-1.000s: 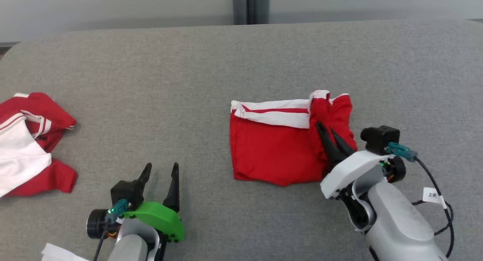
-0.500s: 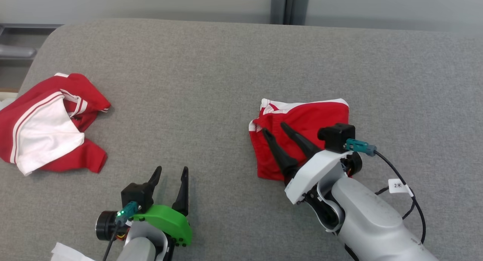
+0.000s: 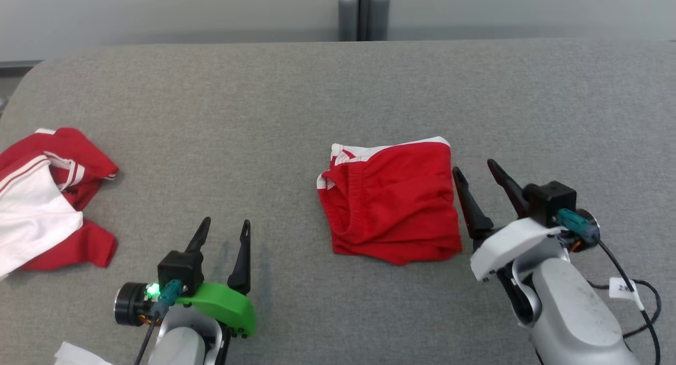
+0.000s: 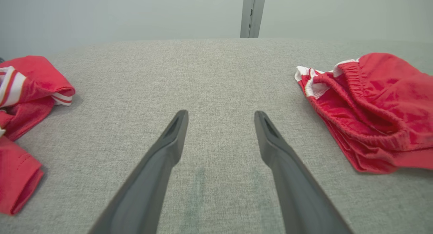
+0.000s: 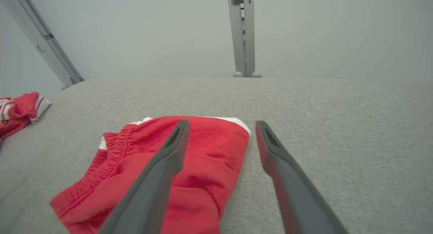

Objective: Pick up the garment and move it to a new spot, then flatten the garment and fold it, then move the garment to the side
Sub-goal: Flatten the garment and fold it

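A red garment with white trim (image 3: 391, 204) lies folded into a compact square near the middle of the grey surface (image 3: 274, 117); it shows too as the garment (image 4: 375, 105) and the garment (image 5: 209, 159). My right gripper (image 3: 475, 169) stands open just off its right edge, holding nothing, its left finger over the cloth's edge in the right wrist view (image 5: 220, 125). My left gripper (image 3: 224, 225) is open above bare surface at the lower left, well apart from the garment, also seen as the left gripper (image 4: 220, 113).
A second red and white garment (image 3: 47, 201) lies crumpled at the left edge of the surface. A grey post (image 3: 359, 13) stands behind the far edge. A white scrap (image 3: 79, 354) shows at the bottom left. A cable (image 3: 628, 280) trails from my right wrist.
The right gripper folded the garment's right part over to the left, let go and drew back to its right side, open. The head camera swung left and back. The left gripper stayed put.
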